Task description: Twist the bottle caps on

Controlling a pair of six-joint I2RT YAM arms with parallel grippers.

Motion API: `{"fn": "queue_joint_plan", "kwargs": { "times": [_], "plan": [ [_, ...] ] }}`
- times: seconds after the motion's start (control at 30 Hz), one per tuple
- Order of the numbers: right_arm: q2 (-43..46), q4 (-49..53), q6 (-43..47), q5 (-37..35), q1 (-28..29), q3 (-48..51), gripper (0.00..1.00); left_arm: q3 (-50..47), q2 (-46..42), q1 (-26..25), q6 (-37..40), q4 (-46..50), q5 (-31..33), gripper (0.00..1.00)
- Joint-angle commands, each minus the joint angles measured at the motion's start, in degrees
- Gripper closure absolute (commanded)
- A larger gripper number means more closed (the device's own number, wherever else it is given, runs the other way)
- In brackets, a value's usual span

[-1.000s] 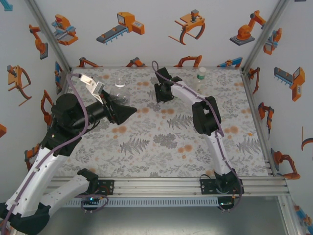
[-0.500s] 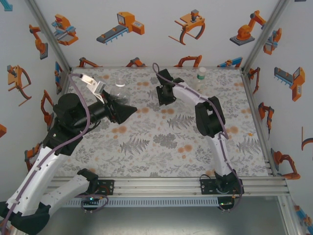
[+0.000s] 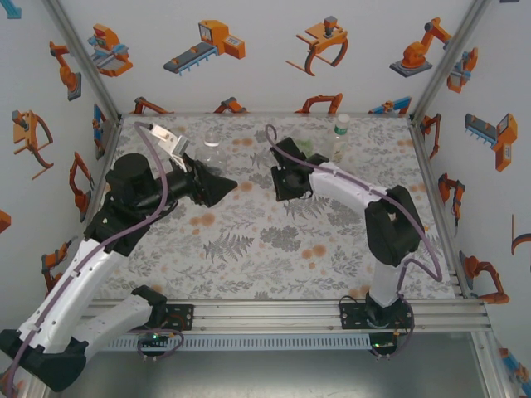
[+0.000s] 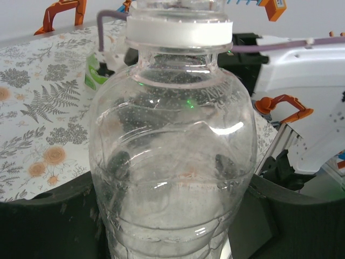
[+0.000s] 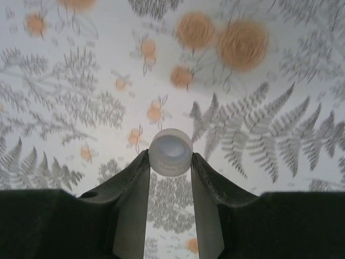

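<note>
Over the far half of the table (image 3: pixel 249 257), from the top camera, the right gripper (image 3: pixel 290 184) lies just right of the left gripper (image 3: pixel 222 181). At the left wrist, narrowed jaws clamp the clear bottle (image 4: pixel 172 162), its neck rising above them. At the right wrist, fingertips pinch the white cap (image 5: pixel 171 152).

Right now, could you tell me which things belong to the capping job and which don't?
Job: clear bottle in left gripper; white cap in right gripper; tall bottle at the back.
Just there: floral table cover; robot stickers on walls.
</note>
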State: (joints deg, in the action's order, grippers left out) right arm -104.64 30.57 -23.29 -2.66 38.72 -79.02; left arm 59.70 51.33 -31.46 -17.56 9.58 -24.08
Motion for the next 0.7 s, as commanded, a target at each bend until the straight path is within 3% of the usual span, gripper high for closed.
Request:
{"fn": "queue_joint_plan", "kwargs": {
  "times": [0.0,0.37,0.67],
  "plan": [
    [4.6,-0.7,-4.1,-2.5,3.4,5.4,0.67,0.2,0.5,0.3,0.0,-3.1,-1.0,1.0],
    [12.2,-4.7,-13.3,-6.8,12.2,19.0,0.67,0.4,2.7,0.3,-0.4,-4.9,-2.7,1.0],
    [10.5,-5.4,-15.0,-8.8,13.1,21.8,0.64,-0.4,3.8,0.3,-0.6,-6.9,-4.1,1.0]
  ]
}}
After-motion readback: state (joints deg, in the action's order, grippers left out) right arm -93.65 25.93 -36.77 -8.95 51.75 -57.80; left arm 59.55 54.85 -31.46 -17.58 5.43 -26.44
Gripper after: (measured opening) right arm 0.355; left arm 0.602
